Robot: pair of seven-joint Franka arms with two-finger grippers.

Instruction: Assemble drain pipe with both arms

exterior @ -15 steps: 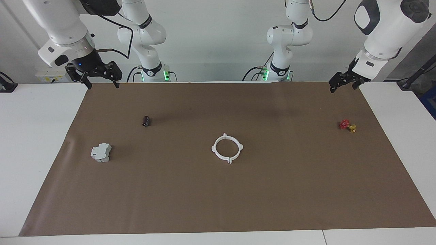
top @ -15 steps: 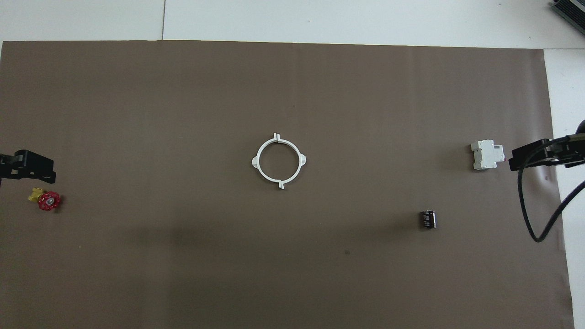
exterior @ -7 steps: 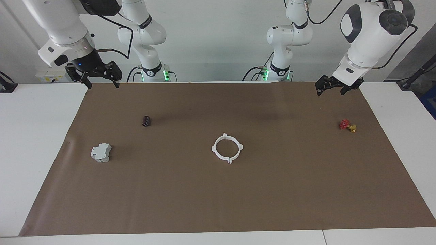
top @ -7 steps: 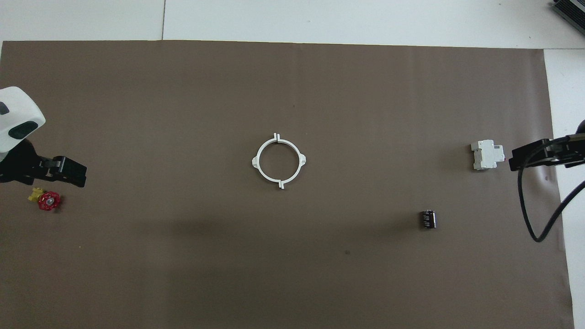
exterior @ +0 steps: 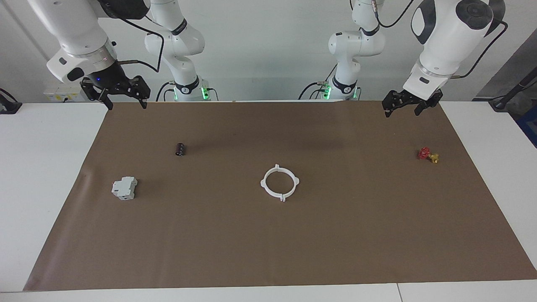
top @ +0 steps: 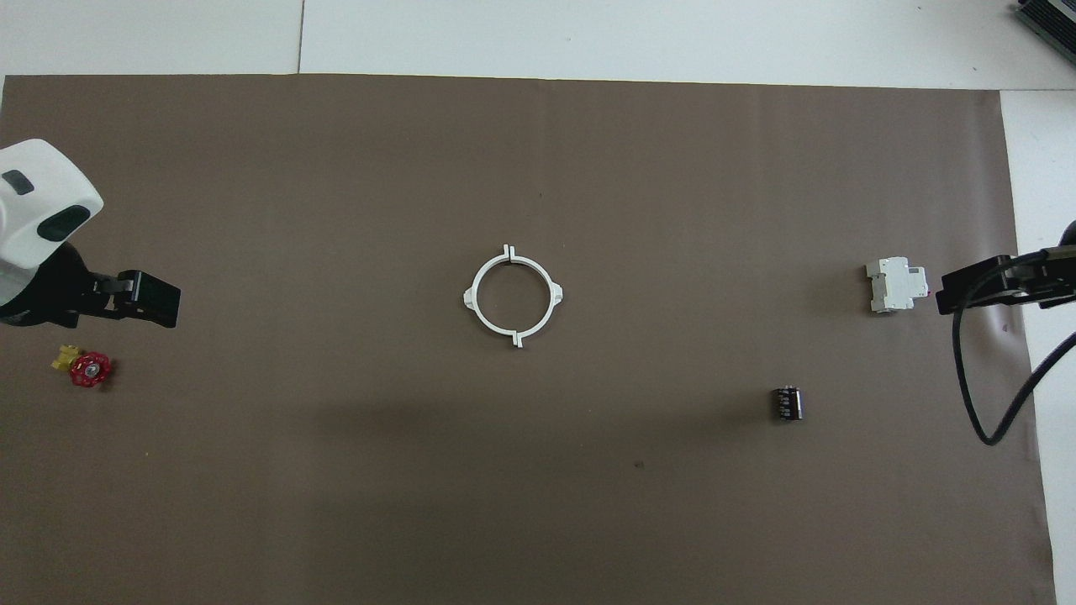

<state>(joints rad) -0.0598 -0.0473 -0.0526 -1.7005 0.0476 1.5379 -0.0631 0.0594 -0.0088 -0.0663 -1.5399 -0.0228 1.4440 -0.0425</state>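
Moved since a second ago: left claw (exterior: 400, 105), now carried inward from the mat's corner to hang over the brown mat (exterior: 268, 243) at the left arm's end, above the stretch beside the valve; all else unchanged.

Item 1. Drain pipe (exterior: 280, 183): two white half-rings lying joined as one ring with four tabs, flat on the mat near the middle of the counter (exterior: 42, 167), touched by neither claw.

Item 2. Left claw: fingers spread apart, holding nothing, raised clear of the mat.

Item 3. Right claw (exterior: 125, 100): fingers spread apart, empty, raised over the mat's edge at the right arm's end; this arm waits.

Item 4. Red-and-yellow valve (exterior: 428, 155): on the mat toward the left arm's end, well apart from the ring.

Item 5. Grey-white boxy block (exterior: 124, 188): on the mat toward the right arm's end.

Item 6. Small dark cylinder (exterior: 180, 149): lying on the mat, nearer to the robots than the block, between block and ring along the counter.
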